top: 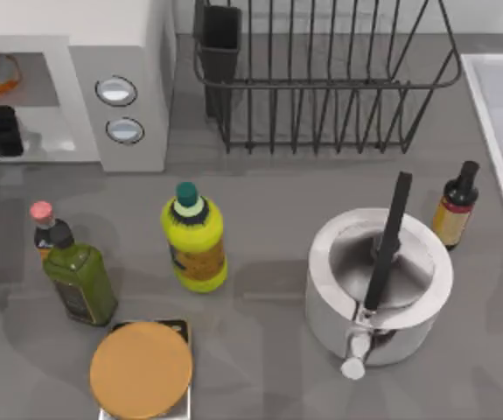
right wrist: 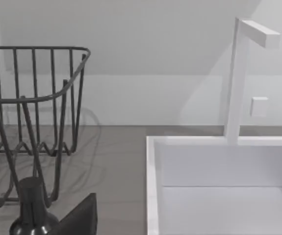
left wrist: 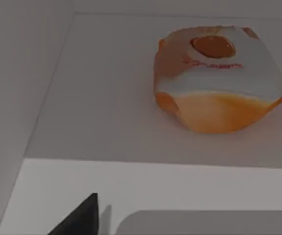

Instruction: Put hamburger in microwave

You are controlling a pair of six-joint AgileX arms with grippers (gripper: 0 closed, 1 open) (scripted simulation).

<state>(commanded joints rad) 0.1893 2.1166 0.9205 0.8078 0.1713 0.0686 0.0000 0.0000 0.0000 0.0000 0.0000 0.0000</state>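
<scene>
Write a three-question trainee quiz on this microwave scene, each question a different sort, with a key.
1. True or false: the hamburger lies on the floor inside the microwave.
2. Which thing stands nearest the microwave's two knobs? A) the yellow bottle B) the silver pot C) the small dark bottle
3. Fill in: the flat orange disc lies near the table's front edge, just in front of the ____ bottle.

Key:
1. True. It sits free in the cavity; the left gripper is at the opening.
2. A
3. green
</scene>
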